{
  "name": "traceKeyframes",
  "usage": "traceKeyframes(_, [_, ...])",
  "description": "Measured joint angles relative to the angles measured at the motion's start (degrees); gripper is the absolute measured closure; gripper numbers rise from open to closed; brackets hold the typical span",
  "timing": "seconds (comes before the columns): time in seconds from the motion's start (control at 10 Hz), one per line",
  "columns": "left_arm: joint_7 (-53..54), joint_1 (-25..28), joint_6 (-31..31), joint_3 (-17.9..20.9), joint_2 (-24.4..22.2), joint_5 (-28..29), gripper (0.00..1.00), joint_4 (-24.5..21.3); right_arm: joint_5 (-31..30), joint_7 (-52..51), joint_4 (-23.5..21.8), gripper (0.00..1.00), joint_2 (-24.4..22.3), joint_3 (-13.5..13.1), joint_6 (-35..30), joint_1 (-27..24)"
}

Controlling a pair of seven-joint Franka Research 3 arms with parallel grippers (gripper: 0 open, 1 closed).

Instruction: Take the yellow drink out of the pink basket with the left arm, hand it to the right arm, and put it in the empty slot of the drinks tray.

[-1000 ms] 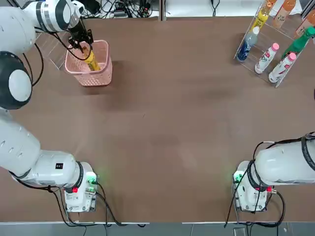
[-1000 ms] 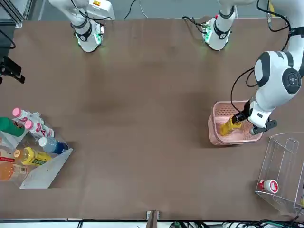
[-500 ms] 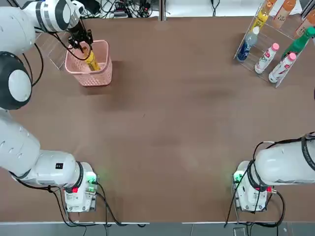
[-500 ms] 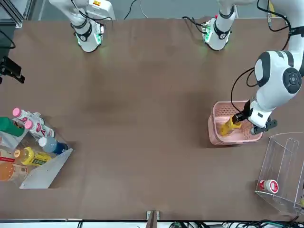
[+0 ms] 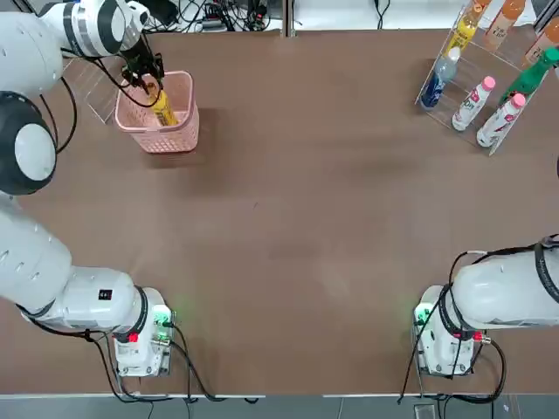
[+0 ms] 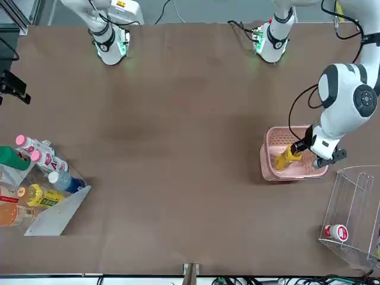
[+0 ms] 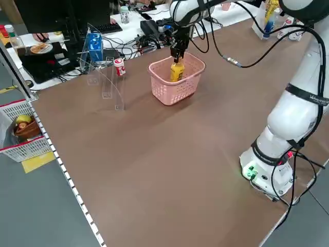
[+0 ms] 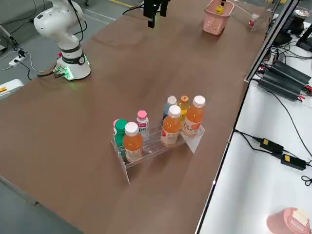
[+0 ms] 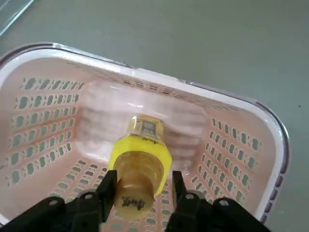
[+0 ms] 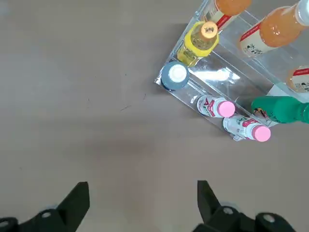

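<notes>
**Inspection: left tool at the yellow drink's cap, drink inside the pink basket**

Clock directions are read on the top view, from the middle of the surface [image 5: 306, 244], with twelve on the side away from the arm bases.

Left tool [image 9: 144, 186]: found at ten o'clock, above the pink basket [image 5: 166, 140] and reaching into it. Its fingers stand parted, one on either side of the drink's cap. A gap shows along one side of the cap; the tool is not clenched.

Yellow drink [image 9: 145, 150]: inside the basket, tilted, cap end up between those fingers. Basket noted upright on the surface.

Clear rack [image 6: 341, 208]: just beside the basket, on its ten o'clock side. A red-and-white can [image 6: 336, 233] lies in it.

Right tool [image 10: 143, 198]: located toward three o'clock, over the surface and well apart from the basket. Fingers spread wide, released, nothing between them.

Drinks tray [image 8: 193, 141]: at two o'clock, clear-walled, with the bottles slanted. Contents observed: three orange bottles [image 8: 170, 127], one yellow bottle [image 10: 198, 42], one blue bottle [image 5: 439, 78], one green bottle [image 5: 529, 78] and two white bottles with pink caps [image 5: 473, 104].
</notes>
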Motion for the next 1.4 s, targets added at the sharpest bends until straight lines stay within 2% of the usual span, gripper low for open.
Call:
traceKeyframes(0.8, [-0.01,0.05,0.0,0.01,-0.08,0.0,0.57,-0.04,0.0,0.0,0.03,0.01,0.0,-0.01,0.0,0.0])
traceKeyframes(1.2, [0.18,0.05,0.0,0.03,-0.12,0.0,0.66,-0.07,0.0,0.0,0.05,0.01,0.0,-0.03,0.0,0.0])
traceKeyframes(1.4, [0.41,0.06,0.0,0.01,-0.13,0.0,0.66,-0.1,0.0,0.0,0.15,0.01,0.0,-0.07,0.01,-0.01])
